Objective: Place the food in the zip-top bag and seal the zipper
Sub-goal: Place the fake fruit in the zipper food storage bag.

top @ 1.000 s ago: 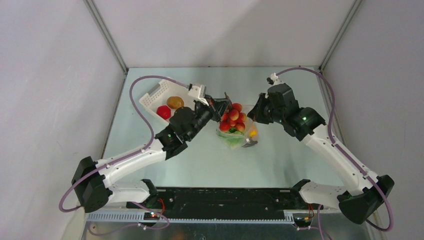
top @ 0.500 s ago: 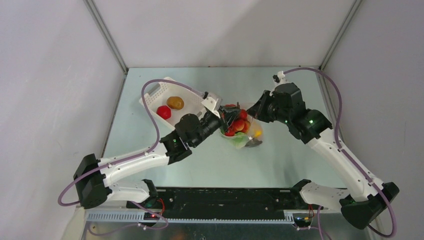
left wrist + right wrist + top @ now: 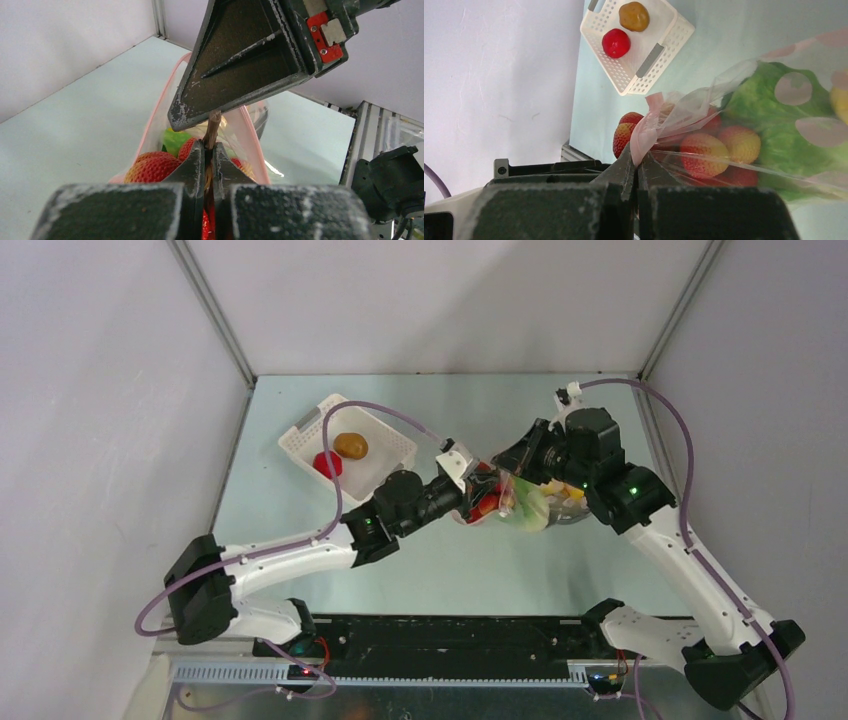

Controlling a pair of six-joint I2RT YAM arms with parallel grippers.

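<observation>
1. Most of the food is in the zip-top bag [image 3: 744,75]. Through the clear plastic show several strawberries [image 3: 701,147], a green leaf [image 3: 774,125] and a yellow piece [image 3: 839,102].
2. Two pieces are not packed. A red piece [image 3: 616,43] and a brown piece [image 3: 634,16] lie in the white basket [image 3: 674,37], which stands on the bench [image 3: 420,570] well apart from the bag, toward the far left.
3. The bag is in the middle of the bench, between the two arms, and both hands meet at its top edge. Whether its bottom rests on the bench or hangs clear, I cannot tell.
4. The right hand [image 3: 639,159] is closed tight on the zipper [image 3: 646,125], with the pink strip bunched between its fingers.
5. The left hand [image 3: 209,147] is also clamped shut at the bag's rim, just below the right hand's finger. A thin brownish fold sits in its pinch, which I take to be bag edge, though that is not certain.
6. In the left wrist view the pink rim spreads out on either side of the pinch, so I judge the mouth to be unsealed.
7. Left to do, by my reading: bring over the two basket pieces, then press the zipper closed along its whole length. The packing is well advanced and the sealing is not yet done.
</observation>
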